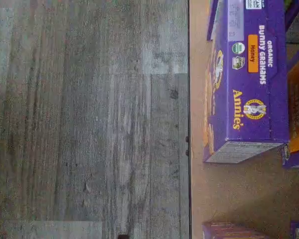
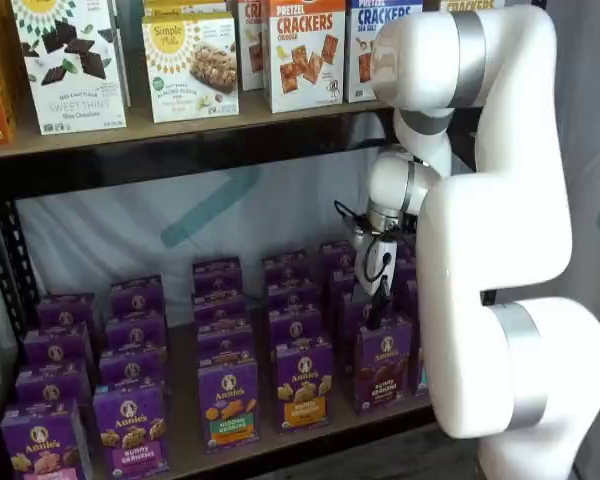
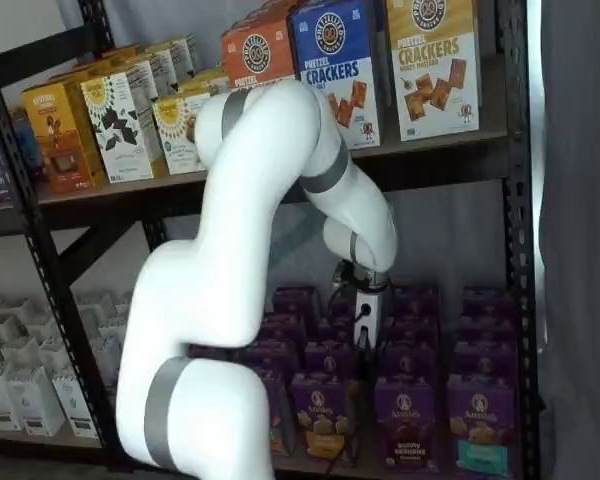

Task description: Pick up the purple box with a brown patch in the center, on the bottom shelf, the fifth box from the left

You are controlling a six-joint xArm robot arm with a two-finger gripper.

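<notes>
the purple box [image 2: 384, 363] with the dark brown centre patch stood upright at the front edge of the bottom shelf [image 2: 280, 440], toward its right end, and showed again in a shelf view [image 3: 405, 422] with a teal-patched purple carton [image 3: 478, 424] just beside it on the side nearer the right post. on its other side stood an orange-patched purple carton [image 2: 302, 385], and further rows of purple cartons filled the board behind them.

the gripper [image 2: 379, 300] hung from the white arm [image 2: 480, 200] above the front rows, just over the purple box but apart from it, and nothing was between its fingers. in both shelf views its black fingers were seen narrowly against the dark cartons, so the gap itself did not show; the jaws stood spread to their widest. the white gripper body [image 3: 366, 315] pointed down toward the cartons.

the wrist view, turned on its side, showed grey plank flooring [image 1: 89, 119], the brown shelf board's front edge, and a purple honey bunny grahams carton [image 1: 246, 84] standing on that board.
</notes>
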